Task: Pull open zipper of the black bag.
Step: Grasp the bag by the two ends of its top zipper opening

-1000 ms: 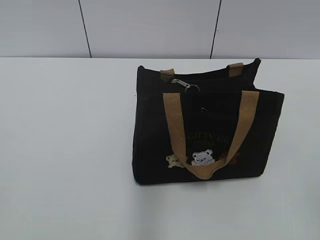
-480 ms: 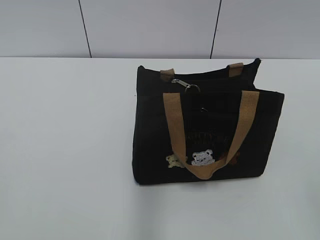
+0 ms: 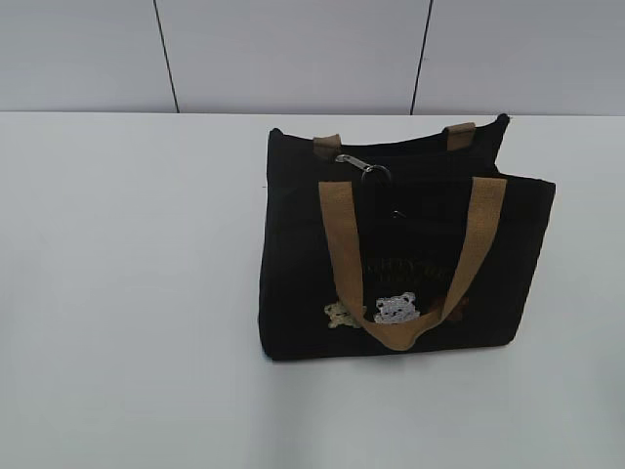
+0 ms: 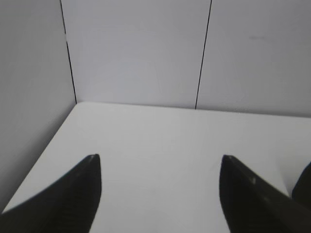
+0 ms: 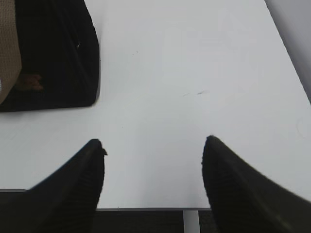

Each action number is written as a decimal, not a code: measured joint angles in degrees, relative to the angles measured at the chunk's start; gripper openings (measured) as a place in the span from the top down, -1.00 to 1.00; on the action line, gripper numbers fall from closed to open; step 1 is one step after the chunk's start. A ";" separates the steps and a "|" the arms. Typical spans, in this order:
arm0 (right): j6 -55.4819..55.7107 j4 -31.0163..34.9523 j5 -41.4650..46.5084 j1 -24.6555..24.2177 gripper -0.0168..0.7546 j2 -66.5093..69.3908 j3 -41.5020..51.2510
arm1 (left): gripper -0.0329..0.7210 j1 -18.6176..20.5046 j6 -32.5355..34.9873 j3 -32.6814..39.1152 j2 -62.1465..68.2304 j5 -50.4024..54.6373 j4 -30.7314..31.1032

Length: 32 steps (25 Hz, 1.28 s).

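The black bag [image 3: 405, 254] stands upright on the white table, a little right of centre in the exterior view, with tan handles and small bear patches on its front. Its zipper runs along the top edge, and the silvery pull [image 3: 363, 167] lies near the left end of that edge. No arm shows in the exterior view. In the left wrist view my left gripper [image 4: 160, 158] is open over bare table, facing the wall. My right gripper [image 5: 153, 141] is open too, with nothing between its fingers; the black bag's corner [image 5: 58, 58] sits up and left of it.
A grey panelled wall [image 3: 293, 54] closes the table's far side and another wall [image 4: 29, 97] its left side. The table's near edge [image 5: 146, 208] lies just under my right gripper.
Nothing has moved in the exterior view; the bag and its pull sit as before.
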 joint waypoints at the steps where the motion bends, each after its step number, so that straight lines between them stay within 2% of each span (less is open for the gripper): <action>1: 0.00 0.00 0.00 0.00 -0.29 0.00 0.00 | -0.60 0.00 0.00 -0.03 1.18 -2.83 0.00; 8: -0.02 0.00 -0.07 0.00 -0.29 0.00 0.00 | -0.50 0.00 0.30 -0.03 16.58 -17.31 0.00; 16: -0.07 0.00 -0.07 0.00 -0.29 0.00 0.00 | -0.39 -0.27 1.94 1.26 44.76 -53.15 1.05; 21: -0.07 0.00 -0.07 0.00 -0.29 0.00 0.00 | -0.39 -3.52 0.75 1.31 63.72 -73.74 2.91; 24: -0.13 0.00 -0.07 0.00 -0.29 0.00 0.00 | -0.37 -6.65 -5.22 1.31 72.70 -83.40 8.12; 26: -0.13 0.00 -0.07 0.00 -0.29 0.00 0.00 | -0.36 -7.77 -10.36 1.31 77.87 -89.24 15.15; 29: -0.13 0.00 -0.07 0.00 -0.29 0.00 0.00 | -0.36 -8.12 -17.35 1.31 85.18 -98.38 26.11; 32: -0.13 0.00 -0.07 0.00 -0.29 0.00 0.00 | -0.35 -7.72 -20.68 1.11 90.26 -104.49 34.91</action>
